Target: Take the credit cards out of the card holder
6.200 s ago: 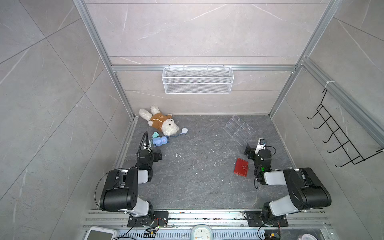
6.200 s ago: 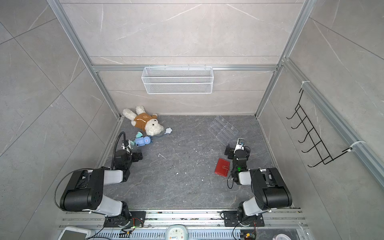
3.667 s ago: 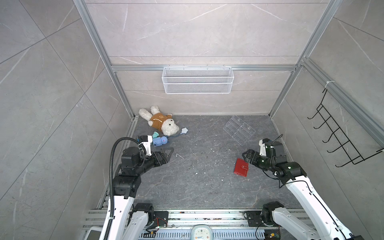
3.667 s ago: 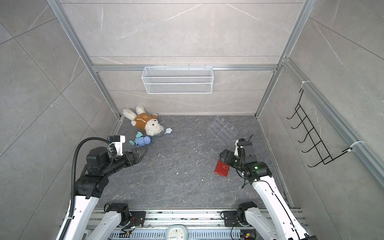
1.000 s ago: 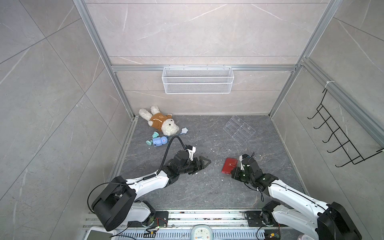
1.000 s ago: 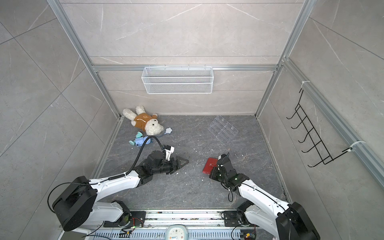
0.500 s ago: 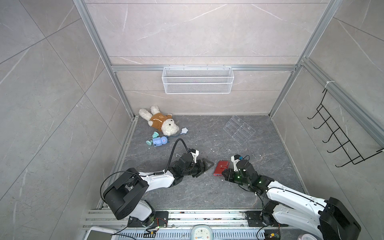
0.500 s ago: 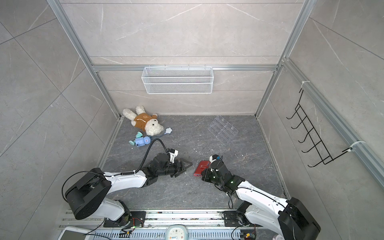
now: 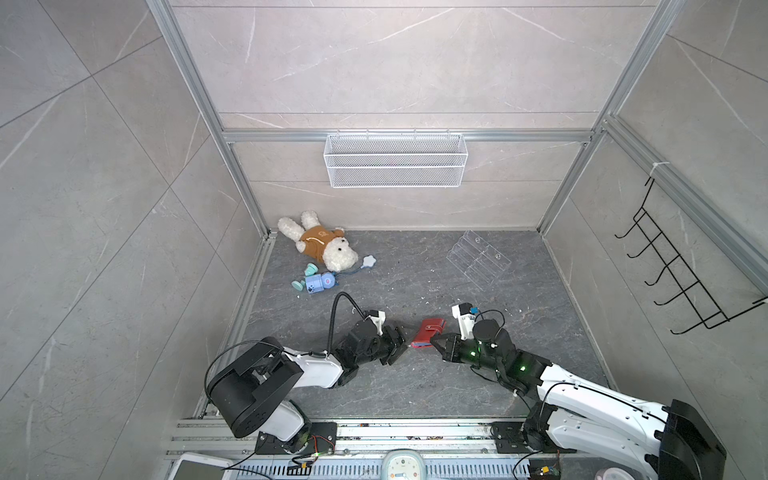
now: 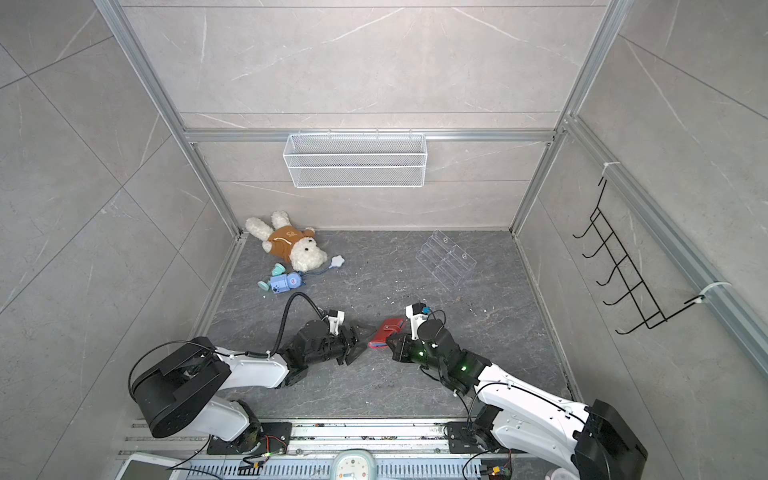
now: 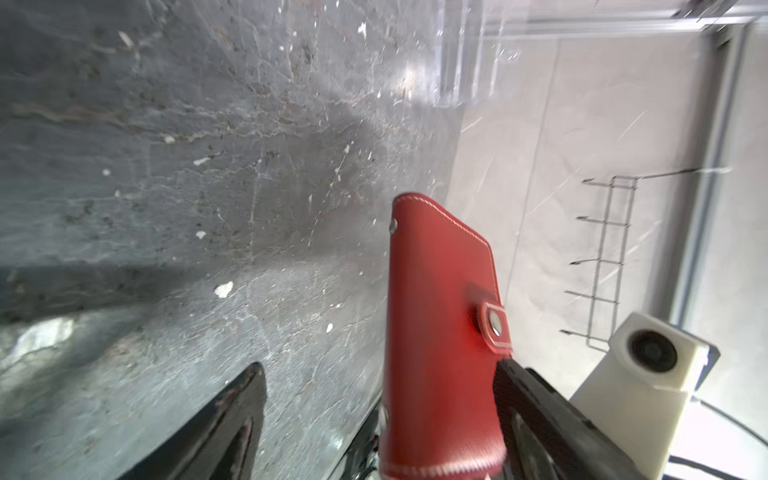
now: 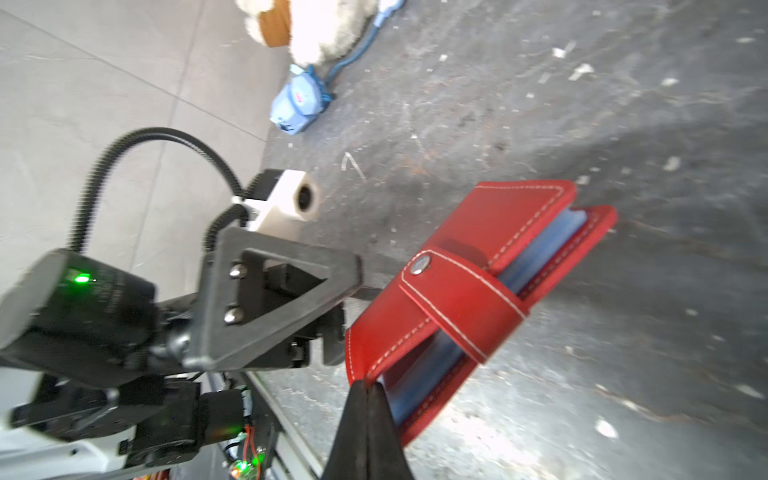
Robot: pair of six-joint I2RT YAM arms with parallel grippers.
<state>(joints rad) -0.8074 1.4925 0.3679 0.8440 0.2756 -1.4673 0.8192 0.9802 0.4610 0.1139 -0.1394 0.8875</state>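
My right claw (image 12: 368,388) pinches a corner of the red card holder (image 12: 515,212), held between my 2 claws over the front of the surface (image 9: 415,390), strap (image 12: 461,291) snapped, blue sleeves (image 12: 536,253) showing. My left claw (image 9: 398,345) is spread just beside it. Farther back lie a blue toy (image 9: 318,284), a plush (image 9: 320,245) and a clear stand (image 9: 478,259).

No text, number or brand is legible in any view.
- Plush dog's brown shirt (image 9: 314,241), near the floor's far left corner: a pale print on the chest, too small to read.
- Blue toy (image 12: 300,99) just beside the dog: a reddish mark on its face, blurred in the right wrist view.
- Round dial (image 9: 401,467) at the near rail: markings too small to read.
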